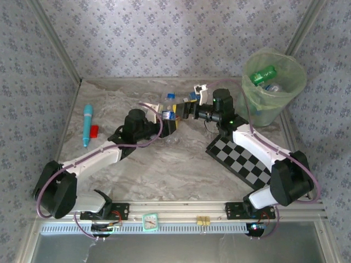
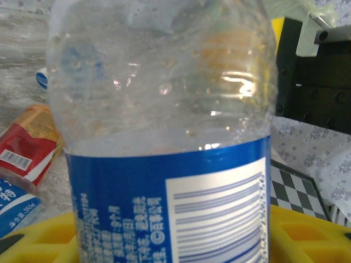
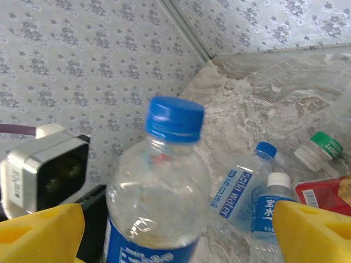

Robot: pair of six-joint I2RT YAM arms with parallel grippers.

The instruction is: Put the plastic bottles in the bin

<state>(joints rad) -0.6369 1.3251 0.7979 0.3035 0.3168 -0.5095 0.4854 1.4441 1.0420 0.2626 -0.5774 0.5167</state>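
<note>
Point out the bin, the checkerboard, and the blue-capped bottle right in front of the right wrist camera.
bin [image 1: 277, 107], top external view, on its pale-green front wall.
checkerboard [image 1: 236, 156], top external view, on a bare square.
blue-capped bottle [image 3: 159, 192], right wrist view, on its clear body.

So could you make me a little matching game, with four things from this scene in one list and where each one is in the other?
Things:
1. turquoise tube
2. green bottle
3. checkerboard
4. raised blue-capped bottle

Places:
A. inside the bin
B. between the fingers of the right end effector
C. lying on the left side of the table
D. lying flat on the right side of the table

Pairs: 1-C, 2-A, 3-D, 4-B.
</note>
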